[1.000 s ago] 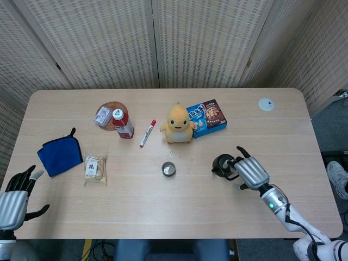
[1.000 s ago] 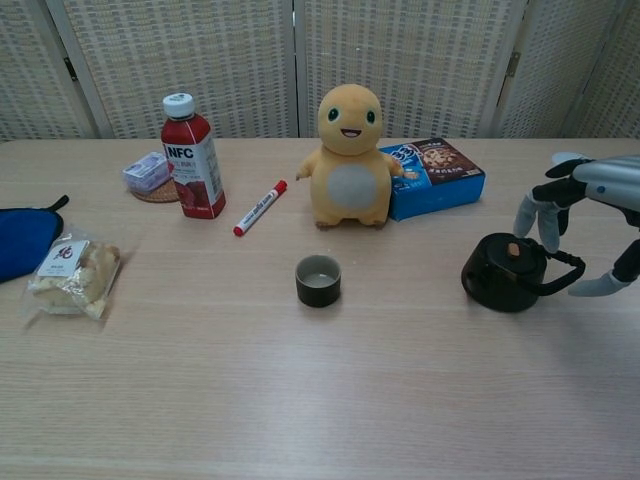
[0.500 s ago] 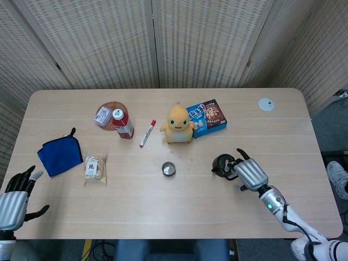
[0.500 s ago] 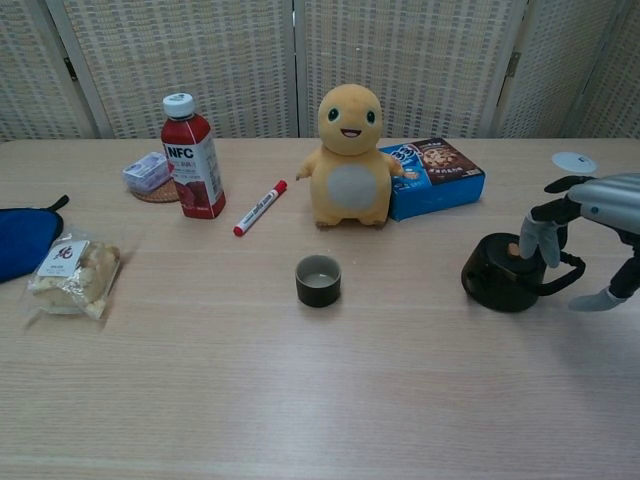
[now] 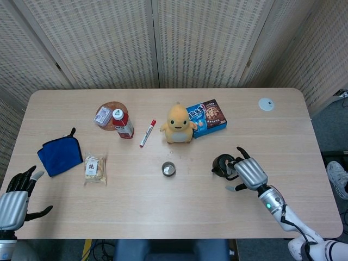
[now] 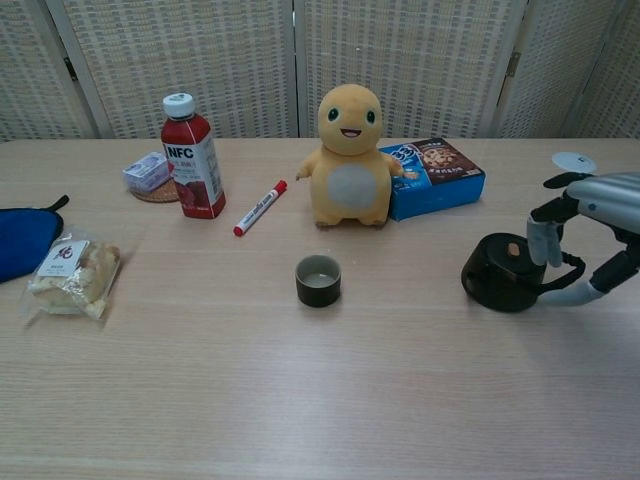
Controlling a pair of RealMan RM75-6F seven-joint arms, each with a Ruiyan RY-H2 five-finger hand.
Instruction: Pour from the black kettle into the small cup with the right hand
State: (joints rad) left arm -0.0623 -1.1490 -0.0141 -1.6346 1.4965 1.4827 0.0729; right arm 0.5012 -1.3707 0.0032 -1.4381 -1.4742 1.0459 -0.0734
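The squat black kettle [image 6: 503, 272] is seen standing on the pale wooden bench [image 6: 300, 400] toward its right edge, its loop handle bracketed by the spread fingers [image 6: 541, 243] of the right hand [image 6: 590, 235], though a firm hold cannot be told. The small dark round cup [image 6: 318, 280] is set near the bench's middle. The left hand [image 5: 15, 198] is held with fingers apart at the near left corner, gripping nothing.

Both feeds were bright & even, soft overhead light, no glare I could spot on the table [image 5: 163, 209]. Shadows were faint, just a small dark patch under the black kettle [image 6: 503, 272] in chest view. Focus was sharp in both; chest cam bowed the far table edge slightly.
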